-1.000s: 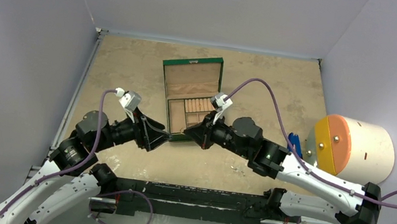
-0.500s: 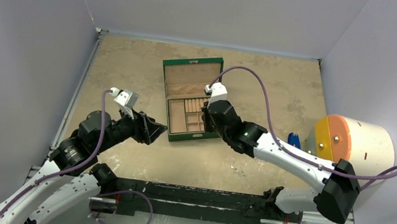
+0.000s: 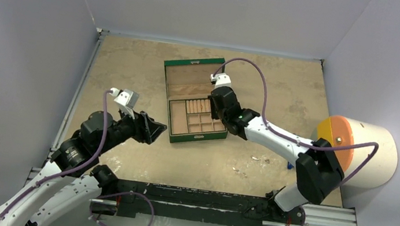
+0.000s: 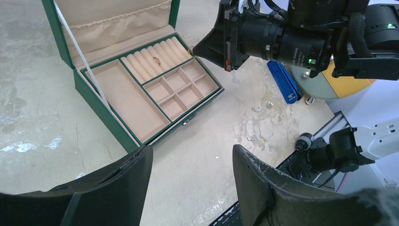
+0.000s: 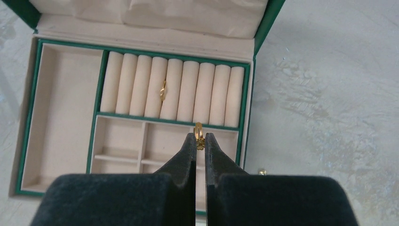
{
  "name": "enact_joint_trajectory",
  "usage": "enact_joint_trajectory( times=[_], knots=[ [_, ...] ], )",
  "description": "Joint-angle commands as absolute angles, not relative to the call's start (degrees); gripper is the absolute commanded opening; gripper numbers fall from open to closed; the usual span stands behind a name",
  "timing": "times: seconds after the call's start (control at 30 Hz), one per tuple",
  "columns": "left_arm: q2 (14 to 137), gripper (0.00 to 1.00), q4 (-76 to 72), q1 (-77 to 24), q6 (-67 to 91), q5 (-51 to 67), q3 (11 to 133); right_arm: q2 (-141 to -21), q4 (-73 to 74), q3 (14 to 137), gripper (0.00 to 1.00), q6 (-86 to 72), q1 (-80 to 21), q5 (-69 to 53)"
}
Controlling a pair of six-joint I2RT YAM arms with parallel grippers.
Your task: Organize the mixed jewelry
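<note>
Mottled beige tabletop (image 3: 134,63) fills your workspace, with pale walls on three sides. At its centre an open green jewellery box with a beige lining (image 3: 198,138) lies with its lid tipped back toward twelve o'clock. One gold ring (image 5: 163,90) sits wedged between two of the padded rolls along the back of the tray.

Your right gripper (image 5: 200,136) is pinched tight on a second small gold ring (image 5: 199,129), held upright between the fingertips. It hangs above the green divider between the rolls and the small square compartments, toward the tray's three o'clock end.

Your left gripper (image 4: 191,148) has its jaws spread apart with nothing between them. It hovers off the box's eight o'clock corner and faces the box.

The rest of the mixed jewellery – a few tiny silvery and gold pieces (image 4: 256,109) – lies scattered on the table at about four o'clock from the box. A blue clip-like tool (image 4: 283,80) rests just beyond them, beside a large white cylinder with an orange and yellow face (image 3: 367,152).
</note>
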State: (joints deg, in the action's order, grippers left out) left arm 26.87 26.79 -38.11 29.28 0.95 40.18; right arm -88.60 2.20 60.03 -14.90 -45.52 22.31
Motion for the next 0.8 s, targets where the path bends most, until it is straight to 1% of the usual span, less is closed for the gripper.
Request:
enact_joint_trajectory(
  times=[0.0,0.4,0.77],
  knots=[
    [26.85,0.63,25.52,-36.67,28.05,0.18,42.12,-90.72,-3.56,63.97,0.00,-13.03,-44.77,21.30],
    [27.22,0.63,24.88,-33.21,27.86,2.15,41.85,-98.45,-6.31,67.47,0.00,-13.63,-43.54,21.71],
    [27.51,0.63,24.35,-31.20,27.75,3.95,41.67,-101.63,-7.04,67.41,0.00,-15.31,-43.17,18.95]
  ],
)
